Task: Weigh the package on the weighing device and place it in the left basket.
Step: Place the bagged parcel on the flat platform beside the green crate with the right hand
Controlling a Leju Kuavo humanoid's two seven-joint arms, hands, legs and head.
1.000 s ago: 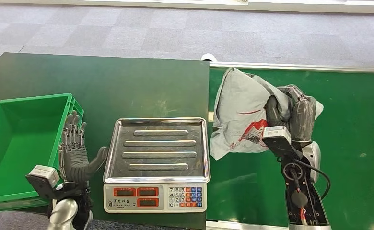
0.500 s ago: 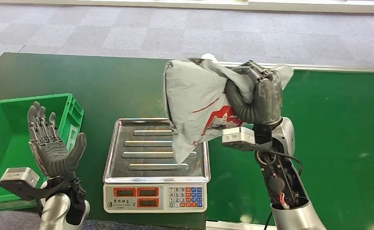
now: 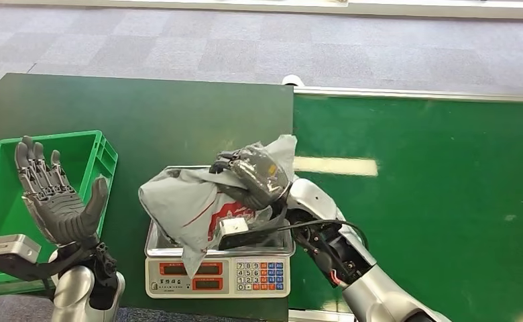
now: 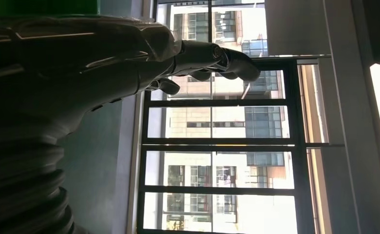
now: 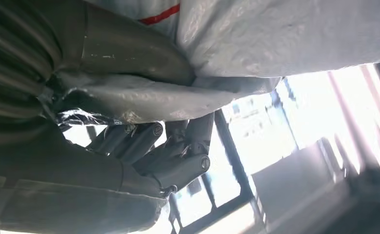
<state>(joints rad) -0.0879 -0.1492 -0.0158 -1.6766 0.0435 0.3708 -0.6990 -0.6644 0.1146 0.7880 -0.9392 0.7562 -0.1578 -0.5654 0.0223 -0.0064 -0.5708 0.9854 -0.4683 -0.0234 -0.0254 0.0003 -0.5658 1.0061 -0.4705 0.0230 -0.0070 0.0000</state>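
Observation:
A grey plastic package (image 3: 185,204) with red print lies across the steel pan of the weighing device (image 3: 220,270), one corner drooping over its red displays. My right hand (image 3: 255,176) grips the package's upper right part, fingers wrapped in the plastic. The right wrist view has the package (image 5: 285,34) close against the curled fingers (image 5: 171,151). My left hand (image 3: 54,198) is raised, palm up and fingers spread, holding nothing, beside the green basket (image 3: 17,201) at the left. Against bright windows, the left wrist view catches that hand (image 4: 129,53) in dark outline.
The scale stands on a dark green table (image 3: 145,114); its keypad (image 3: 262,275) faces me. To the right runs a brighter green belt (image 3: 433,174) with a metal rim. Grey carpet floor (image 3: 245,40) lies beyond.
My right hand has swung the package from above the belt's edge down and left onto the scale pan. My left hand has risen slightly and shifted left toward the basket.

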